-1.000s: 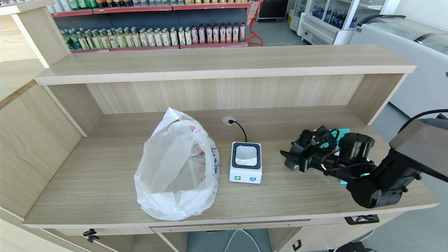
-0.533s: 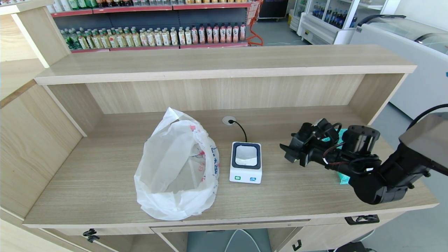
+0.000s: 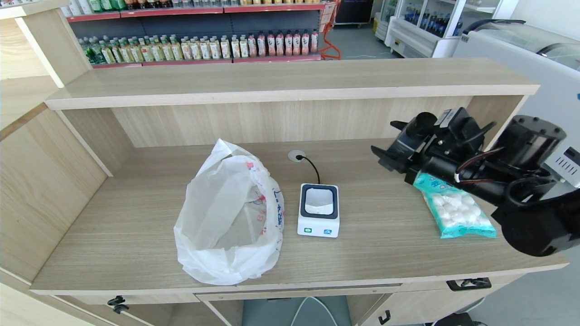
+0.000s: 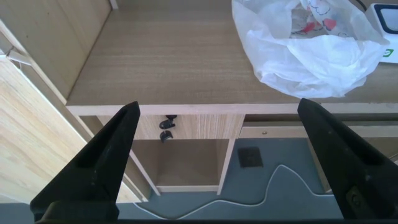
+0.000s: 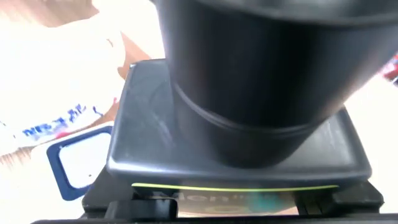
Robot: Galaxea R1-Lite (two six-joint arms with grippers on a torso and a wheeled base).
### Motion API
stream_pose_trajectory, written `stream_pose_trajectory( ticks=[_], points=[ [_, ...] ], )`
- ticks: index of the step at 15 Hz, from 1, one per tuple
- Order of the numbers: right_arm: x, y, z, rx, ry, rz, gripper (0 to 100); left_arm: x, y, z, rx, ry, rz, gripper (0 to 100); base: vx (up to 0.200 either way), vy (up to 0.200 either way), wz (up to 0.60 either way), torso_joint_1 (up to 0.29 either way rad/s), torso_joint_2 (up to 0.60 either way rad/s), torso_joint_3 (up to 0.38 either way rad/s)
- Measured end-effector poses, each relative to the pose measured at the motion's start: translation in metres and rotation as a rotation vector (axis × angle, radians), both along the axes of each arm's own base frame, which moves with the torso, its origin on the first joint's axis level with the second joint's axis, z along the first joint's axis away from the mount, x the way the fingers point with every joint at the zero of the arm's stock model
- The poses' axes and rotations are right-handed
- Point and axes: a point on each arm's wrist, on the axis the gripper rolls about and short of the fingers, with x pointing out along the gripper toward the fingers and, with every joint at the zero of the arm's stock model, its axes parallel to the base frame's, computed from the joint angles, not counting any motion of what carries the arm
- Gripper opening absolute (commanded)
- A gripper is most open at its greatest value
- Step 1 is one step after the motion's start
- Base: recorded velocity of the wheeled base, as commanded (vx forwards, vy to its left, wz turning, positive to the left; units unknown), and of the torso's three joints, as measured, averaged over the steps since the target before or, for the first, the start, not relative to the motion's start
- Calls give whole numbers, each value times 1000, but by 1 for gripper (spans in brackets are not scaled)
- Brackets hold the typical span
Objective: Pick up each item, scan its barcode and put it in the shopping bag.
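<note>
Loosely crumpled translucent shopping bag (image 3: pixel 213 199)

The bench (image 3: pixel 385 244) is pale wood with a fine straight grain. The shopping bag (image 3: pixel 229 217) is translucent white, printed in red and blue. The scanner (image 3: pixel 318 209) has a white body, a dark blue frame around a pale window, and one green and one blue badge on its front face; its cable (image 3: pixel 312 168) is black. The packet (image 3: pixel 453 208) is turquoise with a clear panel showing white balls. The shelf (image 3: pixel 204 61) behind has red edges.
</note>
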Motion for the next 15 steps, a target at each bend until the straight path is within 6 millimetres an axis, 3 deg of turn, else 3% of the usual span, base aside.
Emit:
stream_pose_trajectory(
  ticks=[5,8,11,15],
  points=[
    [-69,-9,56,21,-132,94,0,0,0,0,0,0,0,100,0,0,0,0,0,0],
    [-109,-17,62,76,-68,230,0,0,0,0,0,0,0,100,0,0,0,0,0,0],
    [-144,-17,66,12,-72,514,0,0,0,0,0,0,0,100,0,0,0,0,0,0],
    [-161,-13,86,-101,-265,721,0,0,0,0,0,0,0,100,0,0,0,0,0,0]
  ],
)
